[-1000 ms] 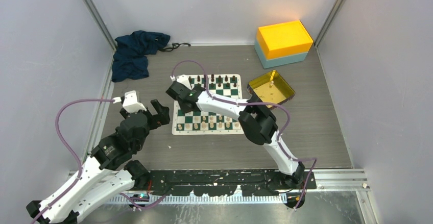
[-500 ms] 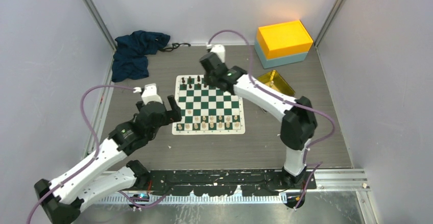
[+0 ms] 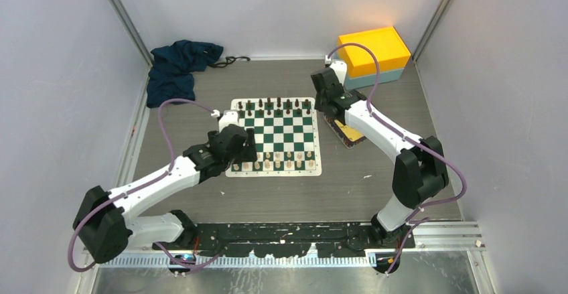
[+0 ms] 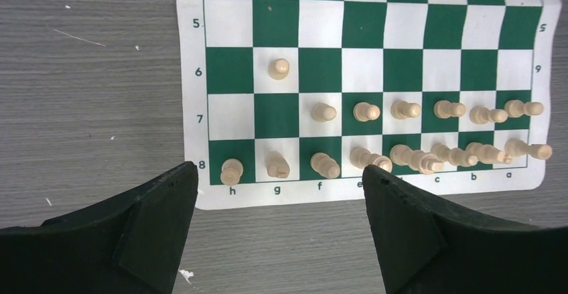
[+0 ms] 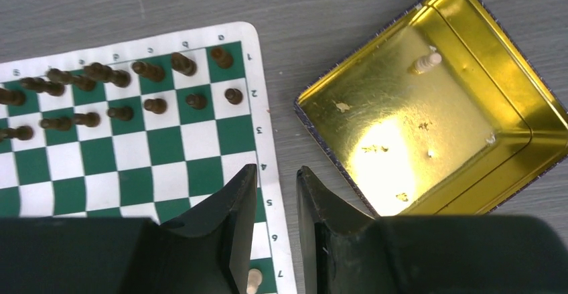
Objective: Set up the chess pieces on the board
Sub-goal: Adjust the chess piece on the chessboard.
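The board (image 3: 281, 133) lies mid-table, green and white. Cream chess pieces (image 4: 402, 110) fill its two near rows, all of them standing upright, and one cream pawn (image 4: 278, 69) stands alone a row further in. Black pieces (image 5: 120, 76) line the far rows. My left gripper (image 4: 280, 173) hangs open and empty over the board's near left edge. My right gripper (image 5: 276, 170) hovers at the board's far right edge beside the gold tray, jaws a narrow gap apart with nothing between them. One cream piece (image 5: 427, 61) lies in the tray.
The gold tray (image 5: 509, 126) sits right of the board, mostly hidden under the right arm in the top view. A yellow box on a blue one (image 3: 373, 49) stands at the back right. A dark blue cloth (image 3: 177, 69) lies at the back left.
The right arm swung from the board's left side across to its far right edge, by the tray. The left arm reached right to the board's near left corner, its jaws narrowing slightly.
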